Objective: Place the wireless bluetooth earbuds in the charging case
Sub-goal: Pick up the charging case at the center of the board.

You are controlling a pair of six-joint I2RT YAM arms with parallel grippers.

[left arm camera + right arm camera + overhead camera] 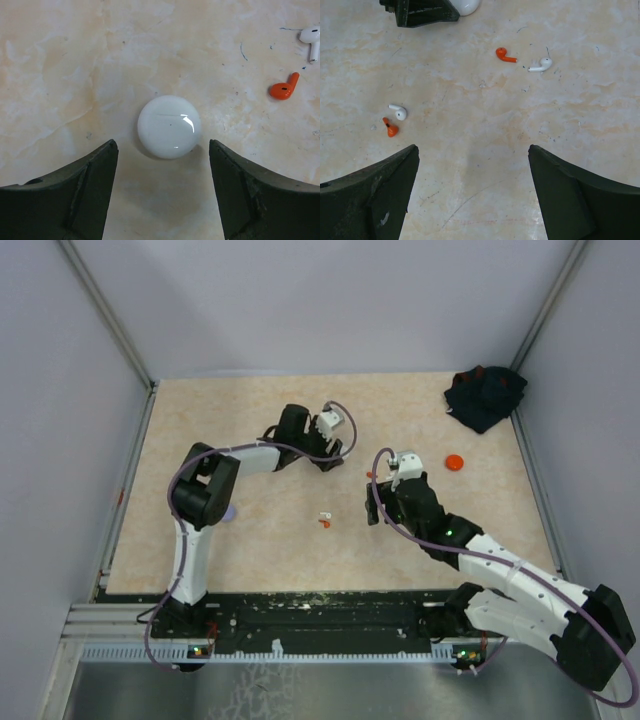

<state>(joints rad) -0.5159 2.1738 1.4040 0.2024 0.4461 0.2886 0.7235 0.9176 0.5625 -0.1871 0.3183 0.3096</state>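
Pale stone table (pixel 280 550) held everything. The left gripper (pixel 163 165) hung with fingers (pixel 75 190) spread wide, one each side of the round white case (pixel 169 127), likely ready to grab it. The right gripper (pixel 472 155) was spread wide too, holding nothing. Orange earbuds (pixel 505 55) and white earbuds (pixel 541 65) lay loose on the table, outside any case.

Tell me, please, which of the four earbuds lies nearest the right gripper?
The orange earbud of the near pair, just below the white earbud; the other pair lies farther off.
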